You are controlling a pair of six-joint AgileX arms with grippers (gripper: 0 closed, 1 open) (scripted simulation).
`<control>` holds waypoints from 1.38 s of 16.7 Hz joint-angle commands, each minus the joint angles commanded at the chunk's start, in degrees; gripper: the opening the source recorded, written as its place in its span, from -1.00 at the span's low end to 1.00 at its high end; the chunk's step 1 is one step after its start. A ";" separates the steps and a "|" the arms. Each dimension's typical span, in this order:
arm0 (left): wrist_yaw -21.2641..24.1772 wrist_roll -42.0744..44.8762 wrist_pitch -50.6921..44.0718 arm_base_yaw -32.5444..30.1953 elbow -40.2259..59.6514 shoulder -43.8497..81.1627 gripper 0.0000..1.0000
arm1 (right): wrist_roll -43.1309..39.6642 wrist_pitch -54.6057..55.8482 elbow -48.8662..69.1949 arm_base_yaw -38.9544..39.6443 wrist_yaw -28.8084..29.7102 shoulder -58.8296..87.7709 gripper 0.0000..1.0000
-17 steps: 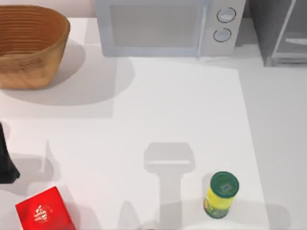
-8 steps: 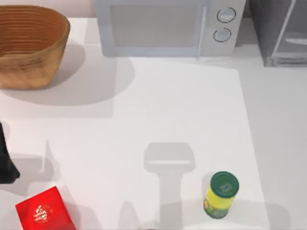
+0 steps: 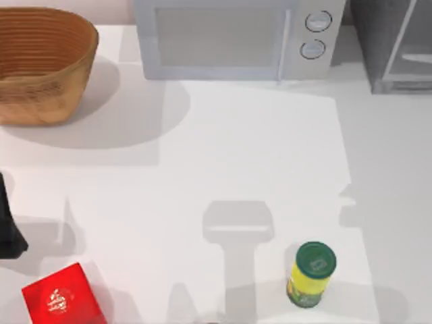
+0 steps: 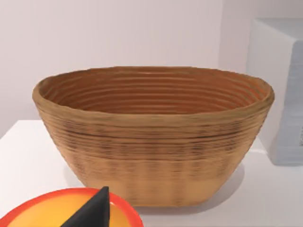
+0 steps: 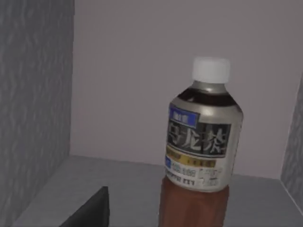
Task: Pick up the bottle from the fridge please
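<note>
We find the bottle (image 5: 201, 142) standing upright on the grey floor inside the fridge (image 5: 33, 94), white cap up, with grey walls on either side. A dark part of our right gripper (image 5: 90, 210) juts in just beside the bottle's base, not touching it. We cannot tell whether this gripper is spread or closed, and the same goes for our left gripper (image 4: 94, 213), which faces the woven basket (image 4: 151, 137) at the table's back left. Seen from above, the fridge sits at the back right, next to the white microwave (image 3: 229, 37), and a yellow jar with green lid (image 3: 310, 273) stands on the table (image 3: 236, 155) near the front
</note>
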 joint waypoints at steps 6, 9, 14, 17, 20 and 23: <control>0.00 0.00 0.00 0.00 0.00 0.00 1.00 | -0.24 -21.03 20.70 5.68 7.62 7.67 1.00; 0.00 0.00 0.00 0.00 0.00 0.00 1.00 | -0.48 -28.09 26.36 7.66 11.46 11.08 1.00; 0.00 0.00 0.00 0.00 0.00 0.00 1.00 | -0.62 -30.57 28.13 8.39 13.15 12.34 1.00; 0.00 0.00 0.00 0.00 0.00 0.00 1.00 | -0.61 -30.56 28.10 8.13 13.04 12.22 1.00; 0.00 0.00 0.00 0.00 0.00 0.00 1.00 | -0.63 -32.14 32.29 8.70 13.47 15.07 1.00; 0.00 0.00 0.00 0.00 0.00 0.00 1.00 | -0.54 -34.61 40.16 9.49 14.35 19.81 1.00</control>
